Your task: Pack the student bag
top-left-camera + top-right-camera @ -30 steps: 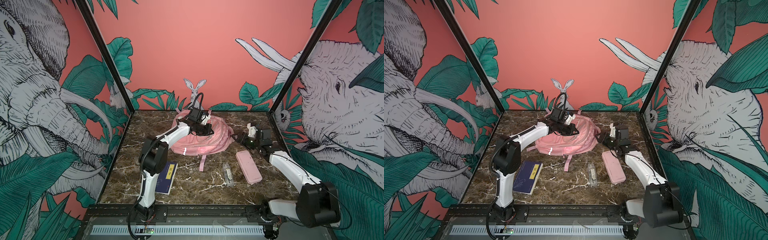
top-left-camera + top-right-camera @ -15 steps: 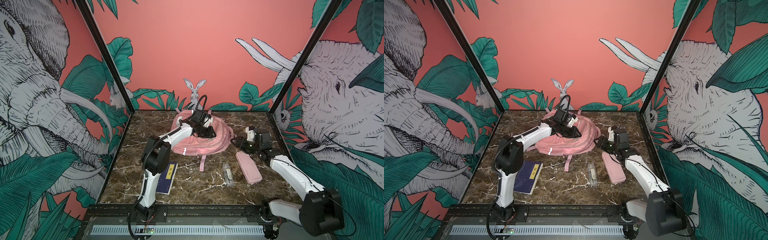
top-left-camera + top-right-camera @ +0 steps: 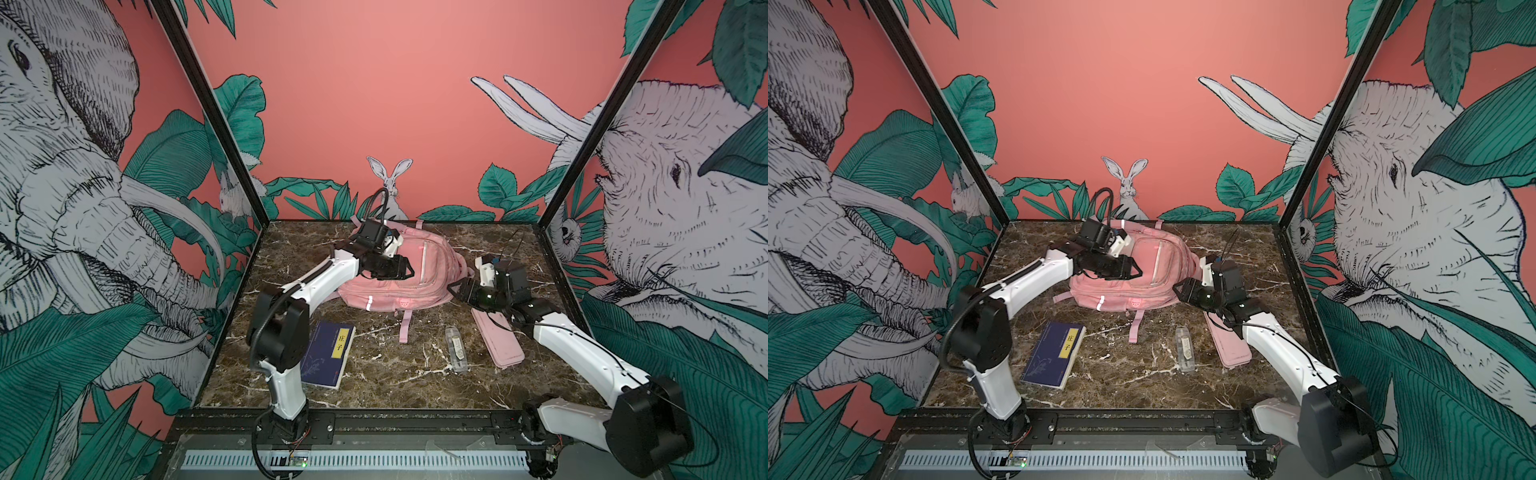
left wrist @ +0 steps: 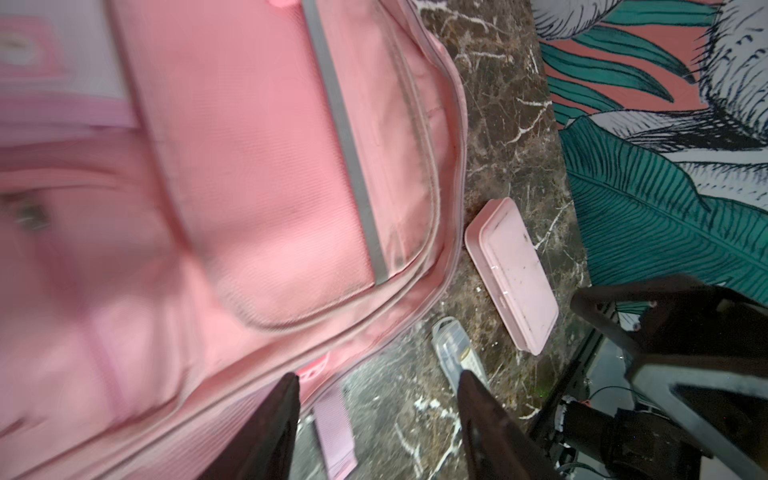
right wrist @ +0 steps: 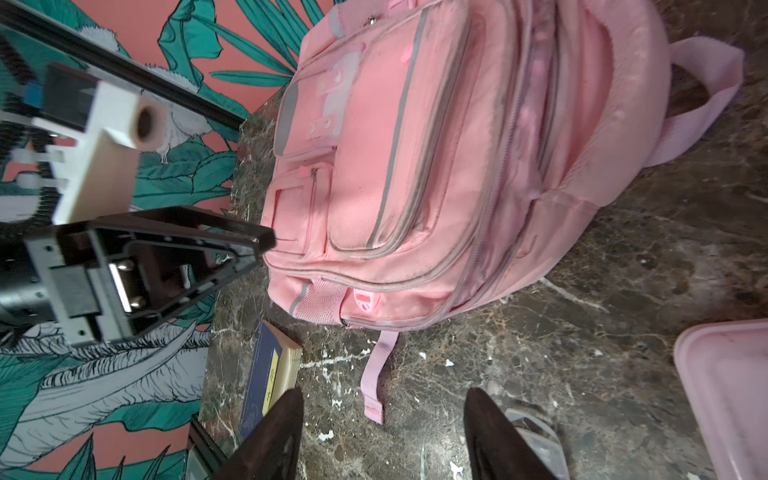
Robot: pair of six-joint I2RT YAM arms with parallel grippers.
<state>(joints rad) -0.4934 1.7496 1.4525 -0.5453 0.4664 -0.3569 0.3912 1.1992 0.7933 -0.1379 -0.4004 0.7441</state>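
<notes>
Pink fabric marks the student bag (image 3: 436, 266), which lies flat toward the far edge of the marble bench (image 3: 374, 374), roughly midway between its side edges. The left tool (image 3: 410, 271) hangs over the bag's front pockets, jaws parted with nothing between them. The right tool (image 3: 454, 291) is just beside the bag's right flank, jaws likewise apart and empty, above the far end of a pink pencil case (image 3: 500, 345) near the right edge.

Soft, even, fairly bright light fills both top views, which are sharp throughout with only faint shadows on the marble table (image 3: 374, 374), while the left wrist view smears the near side of the student bag (image 4: 104, 249) into blur and the right wrist view is crisp, slightly washed out on the pink fabric.
</notes>
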